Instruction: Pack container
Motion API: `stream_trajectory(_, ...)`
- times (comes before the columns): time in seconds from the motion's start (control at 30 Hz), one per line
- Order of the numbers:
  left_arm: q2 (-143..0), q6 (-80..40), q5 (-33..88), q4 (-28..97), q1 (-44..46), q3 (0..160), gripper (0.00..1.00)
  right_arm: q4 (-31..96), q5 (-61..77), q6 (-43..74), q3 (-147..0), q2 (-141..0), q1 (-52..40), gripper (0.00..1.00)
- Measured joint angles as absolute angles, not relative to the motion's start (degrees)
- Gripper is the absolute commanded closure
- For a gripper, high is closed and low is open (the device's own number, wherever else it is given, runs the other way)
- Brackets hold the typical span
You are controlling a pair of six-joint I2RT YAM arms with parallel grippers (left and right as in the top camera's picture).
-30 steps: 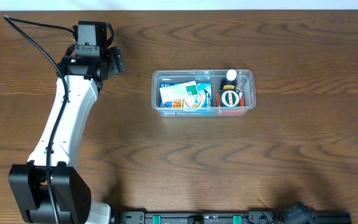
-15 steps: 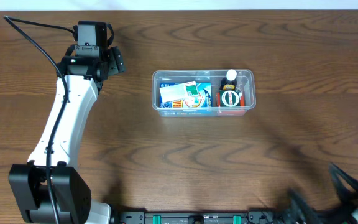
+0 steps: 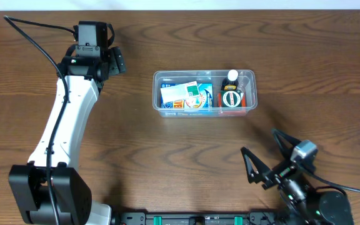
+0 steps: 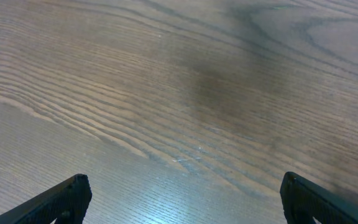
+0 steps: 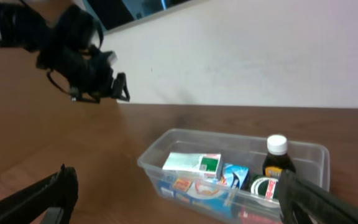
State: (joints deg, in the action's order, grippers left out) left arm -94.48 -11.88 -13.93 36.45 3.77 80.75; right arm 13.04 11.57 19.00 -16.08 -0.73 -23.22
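Observation:
The clear plastic container [image 3: 157, 94] sits at the table's middle, holding small boxes [image 3: 185, 95], a dark bottle with a white cap [image 3: 232, 76] and a green-labelled roll [image 3: 232, 99]. My left gripper [image 3: 114, 62] is open and empty, far to the container's left; its wrist view shows only bare wood between its fingers [image 4: 182, 199]. My right gripper [image 3: 266, 155] is open and empty at the front right, below the container. Its wrist view looks at the container [image 5: 229, 134] from a distance, fingers [image 5: 179, 199] wide apart.
The white left arm [image 3: 64, 119] stretches from the front-left base up to the back left, and also shows in the right wrist view [image 5: 82, 62]. A pale wall [image 5: 260, 56] stands behind the table's far edge.
My right arm has come into view from the bottom right corner and moved up and left toward the container. The left arm and the container have not moved.

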Motion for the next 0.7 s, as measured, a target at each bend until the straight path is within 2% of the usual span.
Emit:
stream_trajectory(0.27,-94.5,-11.9,-13.9,36.4,3.8,80.8,0.02,3.5,11.8,18.6,-7.2,-0.7,-23.2,0.01)
stream_trajectory(0.7,-94.5,-11.9,-13.9,36.5,3.8,80.8,0.02,2.0,12.0,18.4,-2.0,-0.7,-23.2,0.01)
